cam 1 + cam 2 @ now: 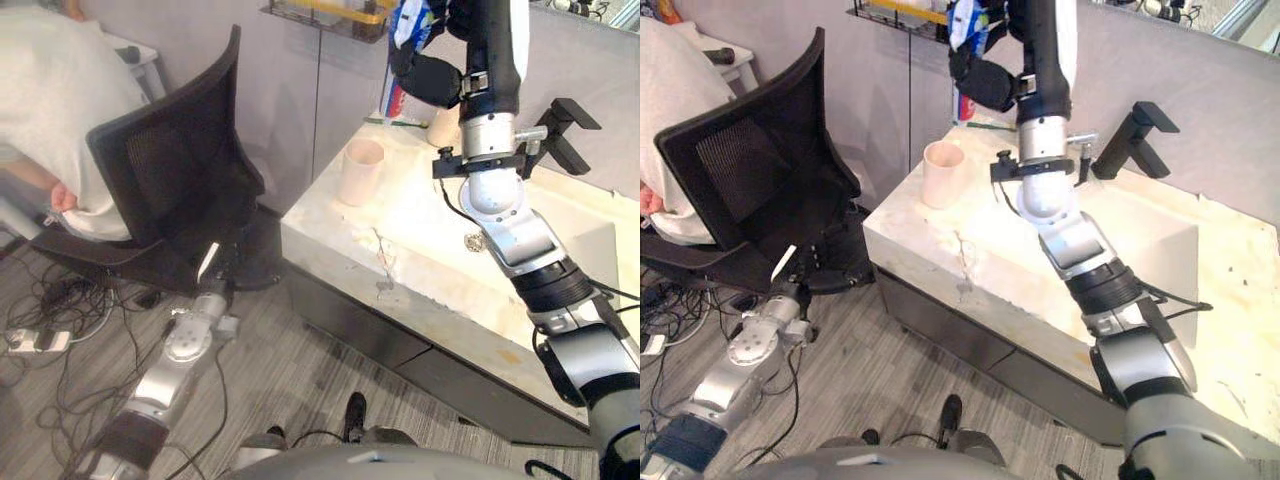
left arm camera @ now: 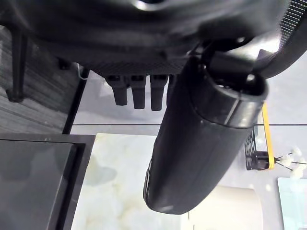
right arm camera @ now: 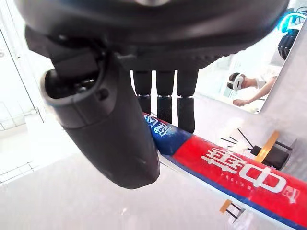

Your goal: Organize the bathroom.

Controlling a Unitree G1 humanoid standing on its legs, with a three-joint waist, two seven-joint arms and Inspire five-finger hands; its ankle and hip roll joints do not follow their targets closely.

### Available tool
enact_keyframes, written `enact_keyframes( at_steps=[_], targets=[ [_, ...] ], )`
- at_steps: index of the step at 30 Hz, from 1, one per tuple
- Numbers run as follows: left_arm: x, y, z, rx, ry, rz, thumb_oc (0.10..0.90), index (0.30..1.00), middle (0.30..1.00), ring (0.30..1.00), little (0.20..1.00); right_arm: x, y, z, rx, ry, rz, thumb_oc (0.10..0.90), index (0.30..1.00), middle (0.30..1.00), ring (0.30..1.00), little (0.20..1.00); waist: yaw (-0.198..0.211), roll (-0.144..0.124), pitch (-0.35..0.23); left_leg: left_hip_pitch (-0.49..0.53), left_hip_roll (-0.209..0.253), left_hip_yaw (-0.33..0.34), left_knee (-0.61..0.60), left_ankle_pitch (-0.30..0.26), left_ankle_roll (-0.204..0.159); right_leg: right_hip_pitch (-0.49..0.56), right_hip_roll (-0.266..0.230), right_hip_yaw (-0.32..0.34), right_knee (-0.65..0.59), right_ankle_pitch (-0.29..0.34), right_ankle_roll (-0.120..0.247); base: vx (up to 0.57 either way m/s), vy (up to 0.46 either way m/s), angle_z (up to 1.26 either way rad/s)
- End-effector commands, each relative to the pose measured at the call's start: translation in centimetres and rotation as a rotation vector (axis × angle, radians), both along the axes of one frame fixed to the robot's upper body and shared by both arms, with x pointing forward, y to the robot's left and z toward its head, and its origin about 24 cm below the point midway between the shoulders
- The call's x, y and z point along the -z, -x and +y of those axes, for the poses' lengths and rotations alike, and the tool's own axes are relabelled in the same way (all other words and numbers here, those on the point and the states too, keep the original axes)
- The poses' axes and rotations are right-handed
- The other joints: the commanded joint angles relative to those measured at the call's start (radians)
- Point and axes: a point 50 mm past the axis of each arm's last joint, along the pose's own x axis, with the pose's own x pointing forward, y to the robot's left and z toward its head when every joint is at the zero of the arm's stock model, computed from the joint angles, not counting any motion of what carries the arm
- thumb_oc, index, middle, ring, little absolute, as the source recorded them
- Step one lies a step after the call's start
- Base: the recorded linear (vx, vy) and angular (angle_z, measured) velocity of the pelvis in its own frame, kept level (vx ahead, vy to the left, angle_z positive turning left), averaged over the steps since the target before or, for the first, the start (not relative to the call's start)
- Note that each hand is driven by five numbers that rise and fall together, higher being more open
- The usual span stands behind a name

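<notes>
At the far left of the left eye view, a person (image 1: 50, 110) in a light top sits in a black mesh office chair (image 1: 170, 180). Cables and a white power strip (image 1: 35, 341) lie on the grey floor at the lower left.

My left hand (image 1: 205, 268) hangs low, left of centre, just in front of the chair base. In the left wrist view its fingers (image 2: 136, 91) extend straight and hold nothing.

Right of centre stands the pale marble vanity (image 1: 420, 290), its near corner pointing toward the lower middle of the frame. A cream cup (image 1: 360, 170) stands upright on the counter near the vanity's left edge. Above it, at the upper middle of the frame, a wire shelf (image 1: 325, 18) with a yellow rail is fixed to the wall.

My right hand (image 1: 425, 75) is raised at the upper right of centre, above the back of the counter. Its fingers (image 3: 165, 98) and thumb close on a red, white and blue toothpaste tube (image 3: 230, 172) (the grip is clearest in the right wrist view, where the fingertips rest on the blue end and the thumb presses from the opposite side). The tube is clear of the counter.

Further right, a black faucet (image 1: 1135, 140) stands at the back of the sink basin (image 1: 1140, 250), with the drain (image 1: 474, 241) visible in the basin floor.
</notes>
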Motion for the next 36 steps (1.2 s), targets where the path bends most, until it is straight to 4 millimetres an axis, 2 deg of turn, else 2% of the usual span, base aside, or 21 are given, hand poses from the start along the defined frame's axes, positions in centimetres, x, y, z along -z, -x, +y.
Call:
enact_keyframes(
  at_steps=[1, 6, 10, 21, 36],
  targets=[
    [-2.4, -0.1, -1.0, 0.061, 0.013, -0.177, 0.800, 0.900, 0.900, 0.900, 0.900, -4.9, 1.6, 1.2, -0.059, -0.031, -0.229, 0.400, 0.300, 0.300, 0.300, 0.300, 0.009, -0.004, -0.121, -0.070, -0.046, -0.029, -0.003, -0.009, 0.039, 0.021, -0.018, 0.035, -0.007, -0.090, 0.044, 0.05, -0.018, -0.05],
    [-2.1, 0.2, -0.7, 0.050, -0.002, -0.166, 0.800, 0.900, 0.900, 0.900, 0.900, -4.1, 1.2, 1.4, -0.050, -0.029, -0.215, 0.400, 0.300, 0.300, 0.300, 0.300, 0.017, 0.003, -0.118, -0.066, -0.043, -0.029, -0.003, -0.018, 0.040, 0.024, -0.014, 0.033, -0.007, -0.098, 0.044, 0.07, -0.032, -0.01],
    [-1.6, 0.6, -0.2, 0.048, -0.020, -0.150, 0.800, 0.900, 0.900, 0.900, 0.900, -3.5, 0.3, 0.7, -0.015, -0.034, -0.208, 0.400, 0.300, 0.300, 0.300, 0.300, 0.034, 0.008, -0.109, -0.074, -0.038, -0.031, -0.003, -0.010, 0.037, 0.031, -0.014, 0.022, -0.007, -0.106, 0.038, 0.08, -0.040, 0.01],
    [-0.8, 1.3, 0.5, 0.044, -0.031, -0.117, 0.800, 0.900, 0.900, 0.900, 0.900, -2.9, -0.7, -0.4, 0.044, -0.028, -0.191, 0.400, 0.300, 0.300, 0.300, 0.300, 0.053, 0.020, -0.089, -0.083, -0.023, -0.032, -0.003, 0.008, 0.020, 0.059, -0.014, 0.000, -0.007, -0.128, 0.020, 0.09, -0.040, 0.08],
    [-1.3, 1.3, 0.5, 0.026, -0.003, -0.137, 0.800, 0.900, 0.900, 0.900, 0.900, -1.3, -0.8, -1.5, 0.055, -0.031, -0.150, 0.400, 0.300, 0.300, 0.300, 0.300, 0.042, 0.071, -0.031, -0.137, -0.010, -0.034, 0.007, 0.042, 0.008, 0.023, -0.022, 0.001, -0.004, -0.127, 0.004, 0.01, -0.003, 0.06]
  ],
)
